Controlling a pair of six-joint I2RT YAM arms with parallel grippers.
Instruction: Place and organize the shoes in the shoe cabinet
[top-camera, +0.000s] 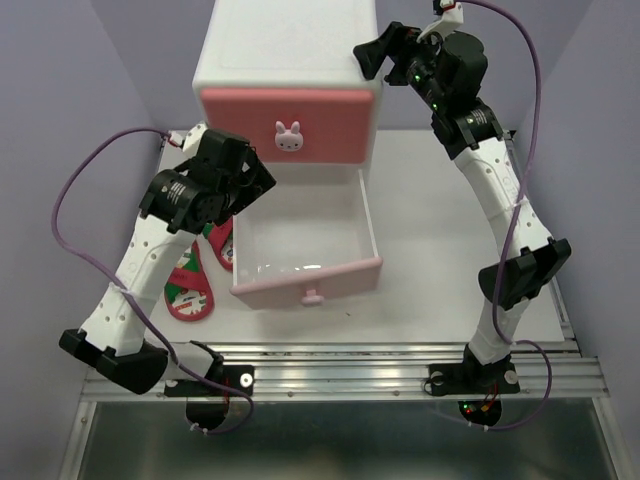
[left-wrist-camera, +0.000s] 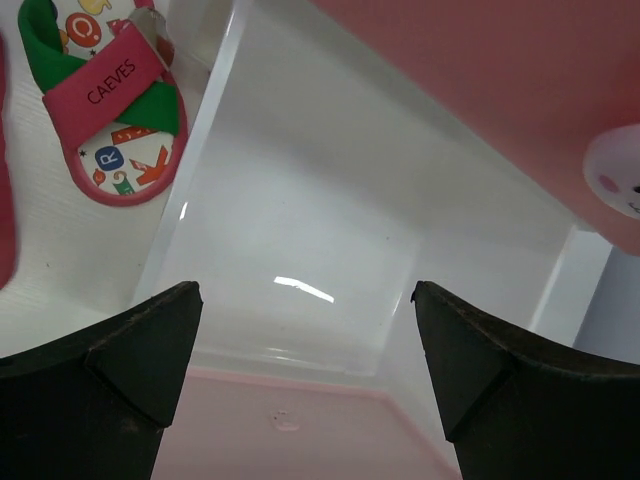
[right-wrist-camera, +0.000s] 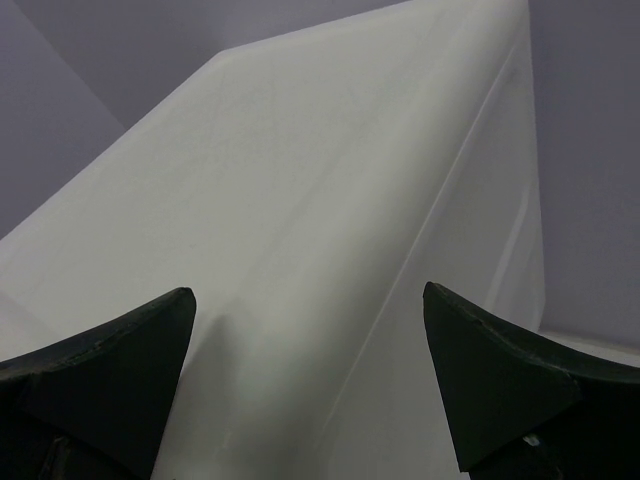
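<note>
1. Top view: the shoe cabinet (top-camera: 290, 50) sits at the back of the table (top-camera: 450, 230). Its lower drawer (top-camera: 308, 283) stands out toward the arms and there's nothing in it. The red sandals (top-camera: 190, 292) are on the table just beside the drawer's left wall, partly hidden under the left arm. Their long axes run roughly near-to-far, more or less along that wall. The left gripper (top-camera: 255, 185) hovers over the drawer's back left corner, so the sandals are down and to its left. The right gripper (top-camera: 372, 58) is up at the cabinet's top right corner, well apart from them. I'd say the left arm is clearly the one for the pickup. No white sneakers in any view.

2. Left wrist: the left gripper (left-wrist-camera: 305, 290) has its jaws spread wide with nothing between them, and it's looking into the bare lower drawer (left-wrist-camera: 300, 200). One of the red sandals (left-wrist-camera: 110, 100) shows at upper left, outside the drawer wall, strap across. My guess is the next move is a sideways shift left over that wall. The bunny knob (left-wrist-camera: 620, 180) peeks in at right.

3. Right wrist: the right gripper (right-wrist-camera: 307, 292) is also wide open and holds nothing. It hangs over the shoe cabinet (right-wrist-camera: 330, 220)'s plain white top, with no shoe in sight.
</note>
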